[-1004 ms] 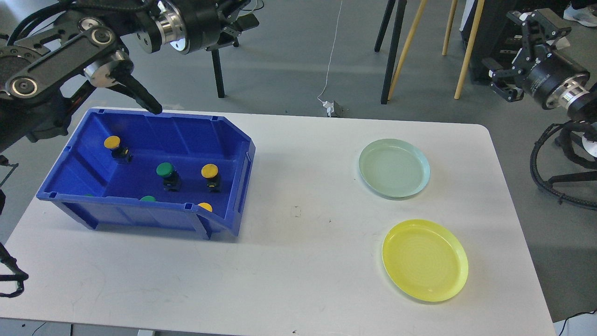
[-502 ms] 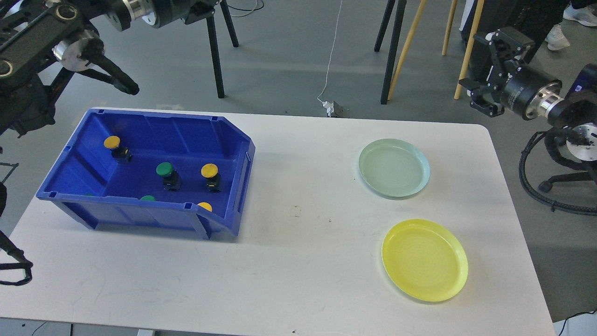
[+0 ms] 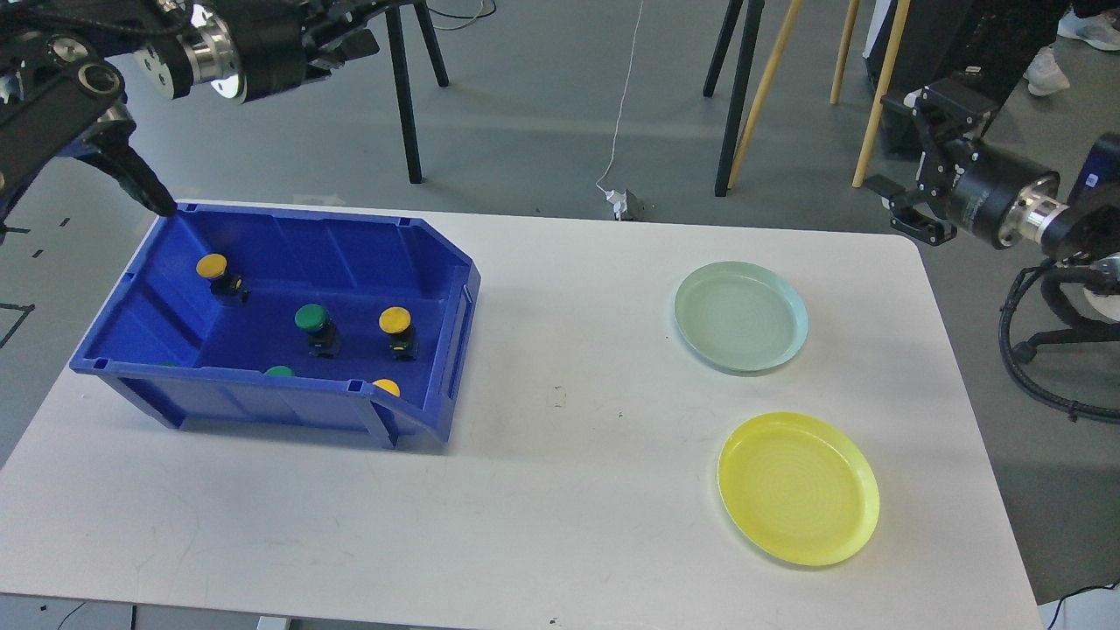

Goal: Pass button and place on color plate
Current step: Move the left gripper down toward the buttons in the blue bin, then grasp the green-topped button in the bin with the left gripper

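Observation:
A blue bin [image 3: 455, 297] on the left of the white table holds several buttons on black bases: a yellow one [image 3: 211, 265] at the back left, a green one [image 3: 310, 317] in the middle and a yellow one [image 3: 395, 320] beside it. More green and yellow caps are half hidden behind the bin's front wall. A pale green plate [image 3: 740, 317] and a yellow plate [image 3: 798, 488] lie on the right, both bare. My left gripper [image 3: 346, 37] is high above the bin's far side, and its fingers are dark and unclear. My right gripper [image 3: 919, 157] hangs open and empty past the table's far right corner.
A black pointed link of my left arm [image 3: 140, 179] reaches down to the bin's back left corner. Chair and easel legs [image 3: 733, 96] stand on the floor behind the table. A black cable loop [image 3: 1032, 367] hangs off the right side.
My left arm has swung left and back, away from over the bin. My right arm has come down and in toward the table's far right corner. Buttons and plates have not moved.

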